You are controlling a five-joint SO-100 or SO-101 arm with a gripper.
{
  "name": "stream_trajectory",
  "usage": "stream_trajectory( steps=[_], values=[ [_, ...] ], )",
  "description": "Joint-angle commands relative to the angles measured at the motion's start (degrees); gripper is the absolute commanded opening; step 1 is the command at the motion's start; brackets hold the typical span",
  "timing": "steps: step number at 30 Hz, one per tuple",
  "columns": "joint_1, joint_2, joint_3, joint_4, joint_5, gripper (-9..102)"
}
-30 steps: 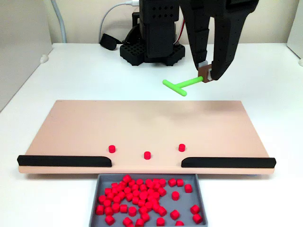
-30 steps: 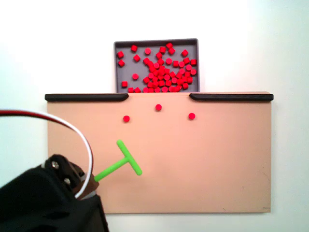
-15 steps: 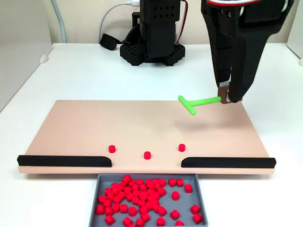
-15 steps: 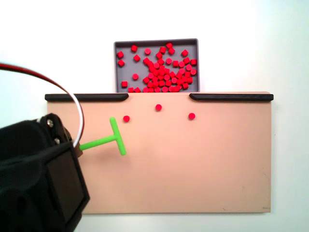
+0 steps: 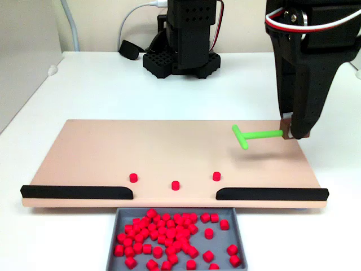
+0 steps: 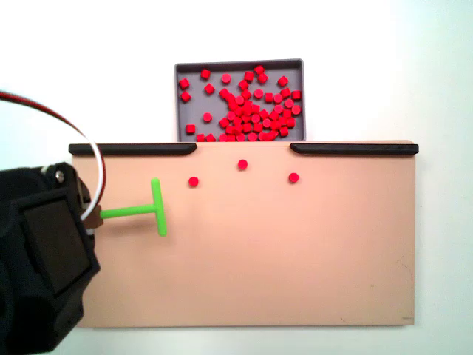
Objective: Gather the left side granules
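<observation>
Granules (image 5: 175, 184): three lie loose on the board (image 6: 295, 259), in a row just before the gap between two black rails (image 5: 77, 192), so a push sends them into the tray (image 6: 179, 103), where many lie. The gripper (image 5: 291, 134) pinches one green pusher (image 6: 144, 212) beside them.

Arm (image 5: 304, 62) is all matte black plastic – red and white wires (image 5: 282, 20) looping up top, perforated black base (image 5: 180, 62), whitish-grey pads on the jaws.
</observation>
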Motion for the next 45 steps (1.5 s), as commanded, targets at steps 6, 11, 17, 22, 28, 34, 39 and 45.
stream_trajectory(
  steps=[6, 11, 17, 22, 28, 34, 39, 45],
  values=[
    [0.5, -4.0, -4.9, 0.1, 0.9, 0],
    [1.1, -6.1, -4.9, -0.1, 0.7, 0],
    [1.6, -8.3, -6.9, -0.3, 0.3, 0],
    [1.8, -10.5, -9.1, 0.0, 0.4, 0],
    [3.3, -11.8, -9.1, 0.0, 0.6, 0],
    [4.7, -13.0, -9.1, 0.0, 0.8, 0],
    [6.3, -13.4, -9.1, 0.1, -0.4, 0],
    [8.4, -13.8, -9.1, 0.1, -1.6, 0]
  ],
)
